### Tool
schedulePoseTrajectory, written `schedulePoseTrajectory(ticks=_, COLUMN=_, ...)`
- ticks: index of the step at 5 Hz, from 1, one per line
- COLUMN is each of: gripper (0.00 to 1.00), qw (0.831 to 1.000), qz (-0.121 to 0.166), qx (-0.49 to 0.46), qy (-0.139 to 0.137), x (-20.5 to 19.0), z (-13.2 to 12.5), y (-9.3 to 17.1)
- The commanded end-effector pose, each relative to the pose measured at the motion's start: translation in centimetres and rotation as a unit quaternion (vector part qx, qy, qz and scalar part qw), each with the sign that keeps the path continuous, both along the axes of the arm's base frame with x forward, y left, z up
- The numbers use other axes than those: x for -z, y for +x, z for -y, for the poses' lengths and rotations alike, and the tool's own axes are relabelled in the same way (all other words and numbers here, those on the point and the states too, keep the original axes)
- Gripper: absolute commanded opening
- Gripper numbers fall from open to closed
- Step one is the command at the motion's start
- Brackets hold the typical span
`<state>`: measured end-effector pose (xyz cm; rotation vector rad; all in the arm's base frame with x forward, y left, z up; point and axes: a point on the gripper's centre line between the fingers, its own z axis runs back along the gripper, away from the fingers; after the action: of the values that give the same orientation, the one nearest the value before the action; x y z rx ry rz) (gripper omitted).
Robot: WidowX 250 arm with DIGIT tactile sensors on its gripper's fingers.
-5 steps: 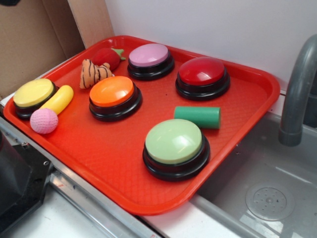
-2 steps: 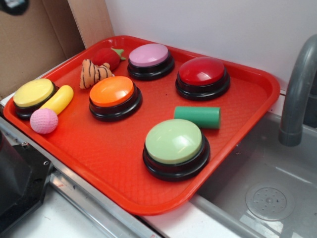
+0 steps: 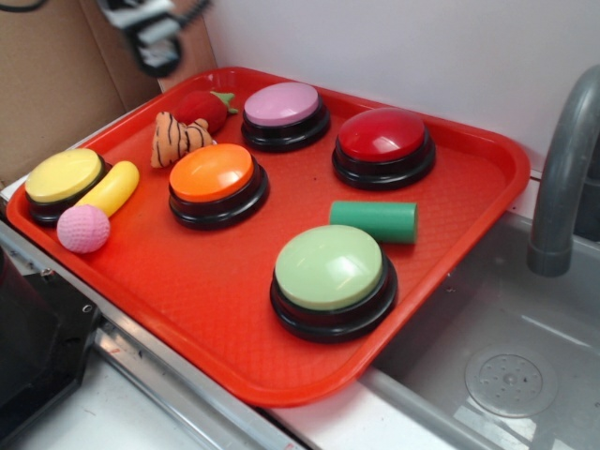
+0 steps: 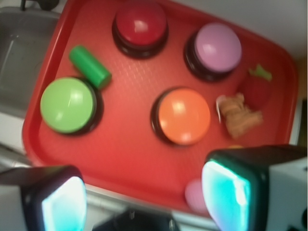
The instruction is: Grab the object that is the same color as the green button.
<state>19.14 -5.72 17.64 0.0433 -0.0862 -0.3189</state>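
five domed buttons sit on one red tray (image 3: 469, 202), each on a black round base. green button (image 3: 330, 268): pale green, nearest the front edge, toward the sink side. orange button (image 3: 213, 174): middle of the tray. red button (image 3: 382, 136) and purple button (image 3: 282, 104): side by side along the back. yellow button (image 3: 62, 176): far left corner.

green cylinder (image 3: 373, 221): small, smooth, lying on its side on the tray floor just behind the green button, between it and the red button, close to the green one without clearly touching. nothing holds it. in the wrist view it shows as a short green roll (image 4: 90, 67) slanting just beside the green dome (image 4: 68, 105).

small toys, left half — a pink ball (image 3: 82, 229) against a yellow banana-like piece (image 3: 111, 188) beside the yellow button; a striped orange plush (image 3: 177, 140) and a red strawberry (image 3: 202, 110) near the back left.

gripper (image 3: 155, 42): high over the tray's back left corner, blurred, well apart from the cylinder. its two fingers (image 4: 240, 192) frame the bottom of the wrist view, spread wide with nothing between them.

surroundings — a grey sink basin (image 3: 506, 356) and a grey faucet (image 3: 562, 178) to the right, cardboard (image 3: 56, 84) behind on the left.
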Motion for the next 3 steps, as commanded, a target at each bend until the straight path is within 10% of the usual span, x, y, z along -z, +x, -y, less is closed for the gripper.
schedulePoseTrajectory(ticks=1, gripper=1.0, qw=0.999, qz=-0.001, qx=-0.004, qy=-0.033, x=6.6, z=4.3, y=5.9)
schedulePoseTrajectory(ticks=3, gripper=1.0, qw=0.997, qz=-0.005, qx=0.012, qy=-0.073, x=11.2, z=7.8, y=8.9)
